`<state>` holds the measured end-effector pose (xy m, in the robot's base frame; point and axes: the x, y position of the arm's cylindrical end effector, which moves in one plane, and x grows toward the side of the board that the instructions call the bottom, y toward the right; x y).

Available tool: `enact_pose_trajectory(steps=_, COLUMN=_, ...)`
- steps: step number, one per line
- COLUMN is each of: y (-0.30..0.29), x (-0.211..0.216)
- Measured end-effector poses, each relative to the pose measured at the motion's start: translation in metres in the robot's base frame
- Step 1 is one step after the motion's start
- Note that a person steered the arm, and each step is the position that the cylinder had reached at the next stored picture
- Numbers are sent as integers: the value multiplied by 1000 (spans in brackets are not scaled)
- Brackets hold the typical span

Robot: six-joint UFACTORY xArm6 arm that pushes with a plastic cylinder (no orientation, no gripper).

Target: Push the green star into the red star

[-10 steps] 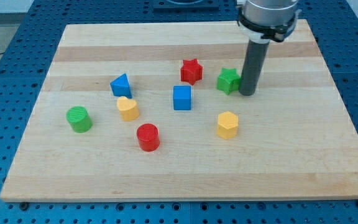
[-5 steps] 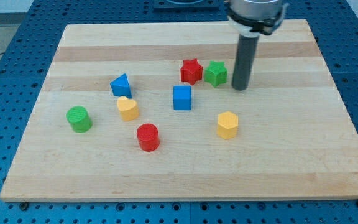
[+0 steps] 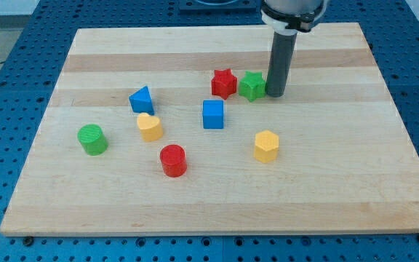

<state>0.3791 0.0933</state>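
My tip sits just right of the green star — no gripper here, nothing clamped. Green star is just short of the red star on the pale wood board — blue pegboard surrounds it.

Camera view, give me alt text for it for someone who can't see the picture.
My tip sits against the view's right side of the green star, which sits right beside the red star on a wooden board. Other coloured blocks lie scattered toward the view's left and bottom.
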Motion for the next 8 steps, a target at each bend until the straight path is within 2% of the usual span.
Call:
enact_pose_trajectory(steps=3, y=-49, x=-12)
enact_pose_trajectory(steps=4, y=-58, x=-29)
enact_pose_trajectory(steps=6, y=-55, x=-32)
enact_pose_trajectory(steps=7, y=-68, x=-56)
enact_pose_trajectory(steps=8, y=-132, x=-62)
